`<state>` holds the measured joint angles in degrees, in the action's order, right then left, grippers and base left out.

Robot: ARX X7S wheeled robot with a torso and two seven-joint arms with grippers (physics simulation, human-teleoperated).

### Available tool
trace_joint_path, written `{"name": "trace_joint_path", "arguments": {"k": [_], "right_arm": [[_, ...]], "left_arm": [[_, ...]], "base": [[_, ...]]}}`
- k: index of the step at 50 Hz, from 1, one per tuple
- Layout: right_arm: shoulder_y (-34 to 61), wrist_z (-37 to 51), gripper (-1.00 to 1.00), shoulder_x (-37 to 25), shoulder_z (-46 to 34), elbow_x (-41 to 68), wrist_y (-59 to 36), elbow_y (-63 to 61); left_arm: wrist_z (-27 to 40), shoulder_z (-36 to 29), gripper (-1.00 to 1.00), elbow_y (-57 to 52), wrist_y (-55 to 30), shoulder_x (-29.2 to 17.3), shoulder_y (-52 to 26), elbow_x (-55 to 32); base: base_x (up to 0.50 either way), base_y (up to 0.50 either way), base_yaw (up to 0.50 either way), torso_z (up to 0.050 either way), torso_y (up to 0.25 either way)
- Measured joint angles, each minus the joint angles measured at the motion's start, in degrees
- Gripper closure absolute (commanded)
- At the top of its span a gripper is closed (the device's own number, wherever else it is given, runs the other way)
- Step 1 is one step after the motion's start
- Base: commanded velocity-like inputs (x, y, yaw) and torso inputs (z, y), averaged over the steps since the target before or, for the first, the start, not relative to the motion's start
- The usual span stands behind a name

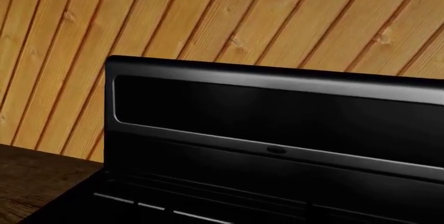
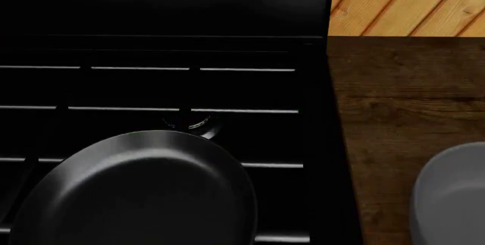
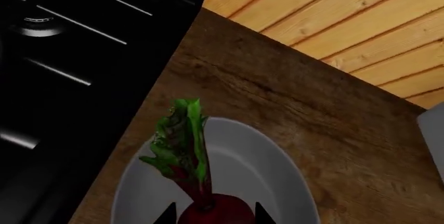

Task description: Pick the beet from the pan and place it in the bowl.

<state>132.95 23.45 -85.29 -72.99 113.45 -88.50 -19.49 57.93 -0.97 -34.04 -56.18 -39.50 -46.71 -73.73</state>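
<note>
Beet [image 3: 211,209] sits clamped in my right gripper [image 3: 211,214] above the bowl [image 3: 277,167], lower centre of frame. My left gripper is out of sight; the pan [image 2: 144,194] lies empty.

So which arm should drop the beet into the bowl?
The right one. In the right wrist view, its pincer holds the beet just over the grey bowl, so it probably only needs to let go. The left wrist view shows the black stove back and wooden wall.

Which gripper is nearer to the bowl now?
Right. The right gripper holds the beet directly over the bowl. The left wrist view shows the stove back panel, no bowl.
</note>
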Motion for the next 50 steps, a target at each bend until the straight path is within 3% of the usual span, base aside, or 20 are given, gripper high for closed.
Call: {"name": "trace_joint_path", "arguments": {"k": [21,50], "right_arm": [[-8.5,-6.3,1.00,-4.0,-2.1,-10.8,7.9,0.5],[-18.0,-8.2,1.00,-4.7,-7.9,-17.1,19.0,2.4]], "left_arm": [[-0.2,-1.3,-1.00,0.7,0.3,0.5,0.2,1.2],[-0.8,-2.6,-1.00,1.7,1.0,0.7,0.9,3.0]], "base": [[0.00,0.00,0.00,0.000,0.000],[0.00,0.00,0.00,0.000,0.000]]}}
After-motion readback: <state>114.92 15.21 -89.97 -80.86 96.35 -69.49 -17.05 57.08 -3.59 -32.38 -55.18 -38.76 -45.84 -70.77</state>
